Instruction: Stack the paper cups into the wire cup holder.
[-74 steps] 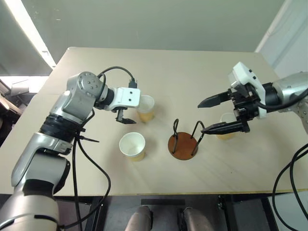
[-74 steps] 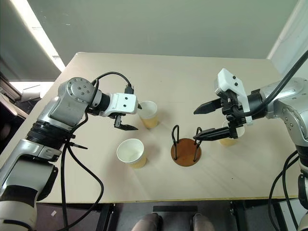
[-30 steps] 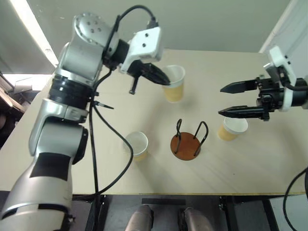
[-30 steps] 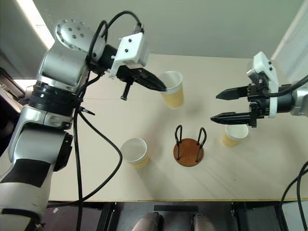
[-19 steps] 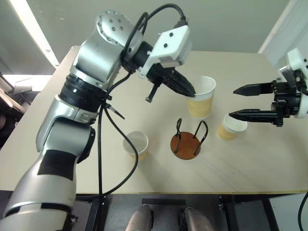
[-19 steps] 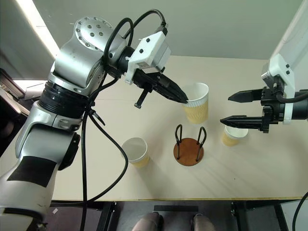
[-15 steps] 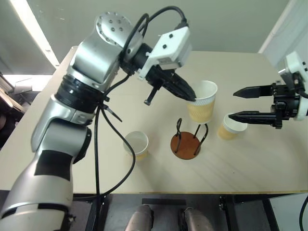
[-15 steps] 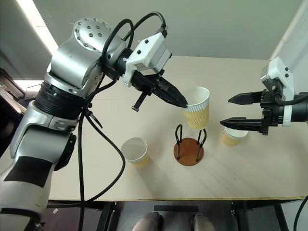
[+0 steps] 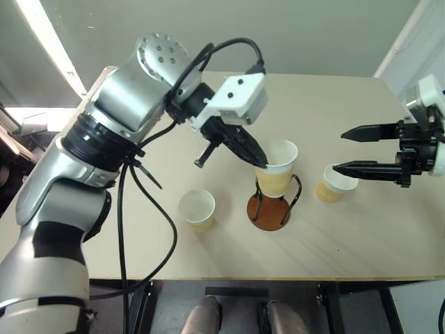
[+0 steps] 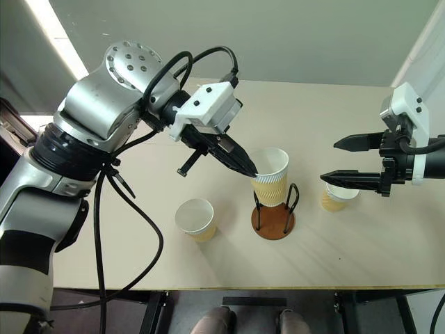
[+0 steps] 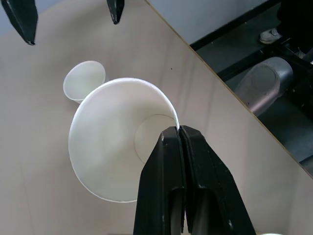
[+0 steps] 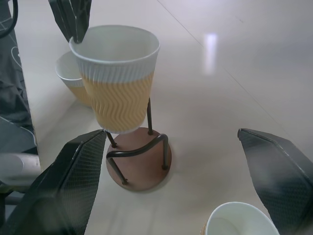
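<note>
My left gripper (image 9: 261, 163) is shut on the rim of a paper cup (image 9: 277, 170), one finger inside and one outside. The cup hangs upright, slightly tilted, over the wire cup holder (image 12: 139, 164), its bottom about level with the tops of the black loops and clear of the brown base. A second paper cup (image 9: 197, 209) stands left of the holder. A third paper cup (image 9: 334, 182) stands right of it. My right gripper (image 9: 338, 151) hovers open above that third cup, holding nothing.
The light wooden table (image 9: 327, 104) has bare room behind the holder. Its front edge (image 9: 278, 278) runs close to the holder and the left cup. A black cable (image 9: 139, 229) hangs from my left arm.
My left gripper has carried the cup from the back of the table down and toward me until it hangs over the holder. My right gripper has stayed open and moved right, away from the holder.
</note>
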You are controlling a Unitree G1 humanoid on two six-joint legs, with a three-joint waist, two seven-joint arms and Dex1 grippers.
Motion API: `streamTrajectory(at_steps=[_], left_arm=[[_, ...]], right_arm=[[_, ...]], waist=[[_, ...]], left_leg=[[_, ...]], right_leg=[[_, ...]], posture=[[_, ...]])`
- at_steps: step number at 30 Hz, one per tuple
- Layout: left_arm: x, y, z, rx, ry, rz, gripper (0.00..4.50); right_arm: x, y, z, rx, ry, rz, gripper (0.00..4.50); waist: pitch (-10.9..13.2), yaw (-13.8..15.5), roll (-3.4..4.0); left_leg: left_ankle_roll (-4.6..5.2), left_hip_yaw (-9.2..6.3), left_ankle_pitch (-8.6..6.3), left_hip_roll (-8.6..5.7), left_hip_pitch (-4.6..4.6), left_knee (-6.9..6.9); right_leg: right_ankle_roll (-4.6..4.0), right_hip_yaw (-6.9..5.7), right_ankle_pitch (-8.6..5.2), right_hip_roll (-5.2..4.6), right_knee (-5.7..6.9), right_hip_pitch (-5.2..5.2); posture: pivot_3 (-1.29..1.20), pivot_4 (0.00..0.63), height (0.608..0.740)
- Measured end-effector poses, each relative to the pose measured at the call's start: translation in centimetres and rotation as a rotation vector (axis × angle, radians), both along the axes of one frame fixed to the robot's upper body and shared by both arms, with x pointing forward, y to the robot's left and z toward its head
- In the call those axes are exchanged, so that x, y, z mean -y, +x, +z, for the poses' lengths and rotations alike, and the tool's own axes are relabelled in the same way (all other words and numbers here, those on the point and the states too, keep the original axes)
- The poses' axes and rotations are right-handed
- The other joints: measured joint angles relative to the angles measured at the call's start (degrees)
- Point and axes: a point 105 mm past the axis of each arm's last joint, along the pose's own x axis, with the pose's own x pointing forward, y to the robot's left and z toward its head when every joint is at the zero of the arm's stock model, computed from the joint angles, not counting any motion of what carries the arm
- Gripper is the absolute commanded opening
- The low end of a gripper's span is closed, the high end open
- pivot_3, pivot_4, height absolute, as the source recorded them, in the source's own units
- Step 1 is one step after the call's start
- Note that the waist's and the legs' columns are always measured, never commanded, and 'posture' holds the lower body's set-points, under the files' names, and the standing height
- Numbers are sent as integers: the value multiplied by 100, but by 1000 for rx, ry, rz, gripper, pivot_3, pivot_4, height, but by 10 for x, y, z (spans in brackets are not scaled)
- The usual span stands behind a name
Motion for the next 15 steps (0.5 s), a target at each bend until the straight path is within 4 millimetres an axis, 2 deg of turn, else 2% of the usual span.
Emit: streamTrajectory(at_steps=[6, 7, 9, 15], left_arm=[[0, 4, -6, 20, 15, -5, 32], [1, 4, -7, 24, 18, -9, 203], [1, 5, -10, 34, 30, -14, 611], [8, 8, -15, 27, 27, -28, 2691]], right_arm=[[0, 1, 1, 13, 0, -6, 4500], [0, 1, 1, 14, 0, -7, 4500], [0, 1, 1, 17, -1, -6, 4500], [1, 1, -4, 8, -4, -6, 4500]], waist=[[0, -1, 0], [0, -1, 0], [0, -1, 0], [0, 5, 0]], left_leg=[[1, 0, 0, 0, -1, 2], [1, 0, 0, 0, -1, 2], [1, 0, 0, 0, -1, 2], [3, 1, -2, 0, -3, 7]], right_leg=[[1, 0, 0, 0, 0, 0], [1, 0, 0, 0, 0, 0], [1, 0, 0, 0, 0, 0], [4, 0, 2, 0, 1, 2]], posture=[[0, 150, 740], [0, 150, 740], [0, 150, 740], [0, 150, 740]])
